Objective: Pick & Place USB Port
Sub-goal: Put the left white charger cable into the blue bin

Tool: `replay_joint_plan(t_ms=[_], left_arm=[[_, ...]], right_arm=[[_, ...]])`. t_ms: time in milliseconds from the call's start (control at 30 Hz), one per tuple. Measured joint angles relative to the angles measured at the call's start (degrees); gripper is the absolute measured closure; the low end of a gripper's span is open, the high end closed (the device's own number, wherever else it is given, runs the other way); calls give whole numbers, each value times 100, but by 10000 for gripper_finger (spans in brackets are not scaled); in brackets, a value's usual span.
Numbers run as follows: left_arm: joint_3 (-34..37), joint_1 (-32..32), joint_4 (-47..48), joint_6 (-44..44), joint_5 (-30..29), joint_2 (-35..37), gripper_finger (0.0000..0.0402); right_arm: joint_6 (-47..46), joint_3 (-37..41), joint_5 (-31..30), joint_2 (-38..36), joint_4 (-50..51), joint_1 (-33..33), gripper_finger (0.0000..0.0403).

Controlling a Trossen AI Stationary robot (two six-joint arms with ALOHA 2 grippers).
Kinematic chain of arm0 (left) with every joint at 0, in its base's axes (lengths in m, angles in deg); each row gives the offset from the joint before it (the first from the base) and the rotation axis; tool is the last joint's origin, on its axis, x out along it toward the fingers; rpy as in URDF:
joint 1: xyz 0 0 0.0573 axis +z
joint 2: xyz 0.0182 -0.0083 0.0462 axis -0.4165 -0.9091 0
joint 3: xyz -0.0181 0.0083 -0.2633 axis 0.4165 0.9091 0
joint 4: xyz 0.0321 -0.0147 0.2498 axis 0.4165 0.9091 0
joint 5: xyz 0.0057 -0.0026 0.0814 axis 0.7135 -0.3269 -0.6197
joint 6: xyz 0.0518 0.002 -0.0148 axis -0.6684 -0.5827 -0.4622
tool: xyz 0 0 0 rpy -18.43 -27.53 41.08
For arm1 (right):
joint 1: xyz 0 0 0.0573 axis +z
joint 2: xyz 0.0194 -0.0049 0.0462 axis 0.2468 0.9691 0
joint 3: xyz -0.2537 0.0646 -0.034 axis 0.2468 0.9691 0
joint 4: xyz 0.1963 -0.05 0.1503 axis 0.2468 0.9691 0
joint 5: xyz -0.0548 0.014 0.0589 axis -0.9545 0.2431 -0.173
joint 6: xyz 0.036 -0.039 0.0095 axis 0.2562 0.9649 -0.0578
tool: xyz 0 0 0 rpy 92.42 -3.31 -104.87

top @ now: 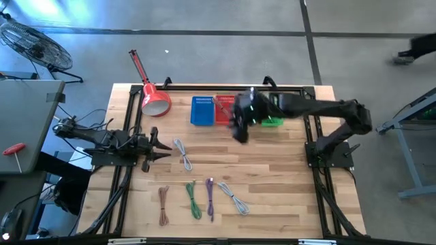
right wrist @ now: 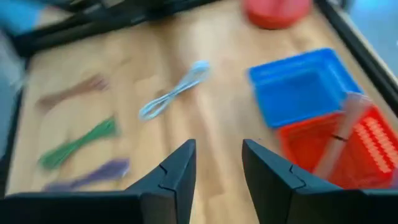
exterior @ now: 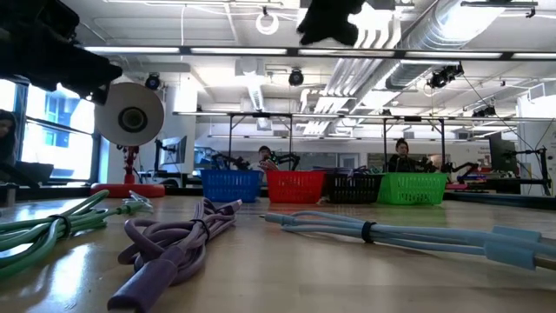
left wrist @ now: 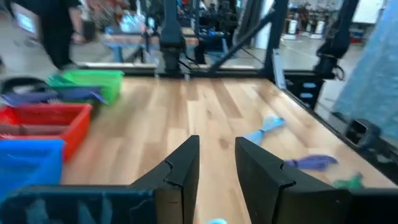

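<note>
Purple cable point(exterior: 169, 248) lies nearest the low camera, coiled and rubbery, with a green one point(exterior: 52, 228) at its 9 o'clock and a pale blue-grey one point(exterior: 391, 233) at 3 o'clock. Table point(top: 272, 177) is light wood planks in a black metal frame; beyond it, grey concrete floor, a fan point(top: 34, 42), and an open workshop with pipes and strip lights overhead. Baskets: four in a row at the table's 12 o'clock edge, perforated plastic, blue point(top: 202, 111), red point(top: 223, 110), a dark one point(exterior: 352, 187), green point(top: 274, 122). A reddish cable point(right wrist: 339, 140) lies tilted in the red basket. Red round bowl-shaped thing point(top: 155, 101) with a long handle sits at 9 o'clock of the blue basket. Cables on the wood, five bundled: pale one point(top: 182, 154) mid-table, then brown point(top: 163, 204), green, purple, and pale along the 6 o'clock side. Right gripper point(right wrist: 217, 165) hovers above the red basket, fingers apart, nothing between them. Left gripper point(left wrist: 216, 165) waits well up at the table's 9 o'clock side, fingers slightly parted, empty.
</note>
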Motion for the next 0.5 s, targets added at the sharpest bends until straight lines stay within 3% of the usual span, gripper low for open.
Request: replay_joint_plan(t_ms=[133,333,500], left_arm=[[-176,2,190,178,4,-495,302],[-1113,2,556,642,-55,-1484,302],[-2031,2,1814,1101,-64,-2663,284]], right_arm=[[197,0,-811,-199,287,937,281],[230,33,-2266,-215,701,1998,281],[193,399,-2488,-234,814,2415,281]])
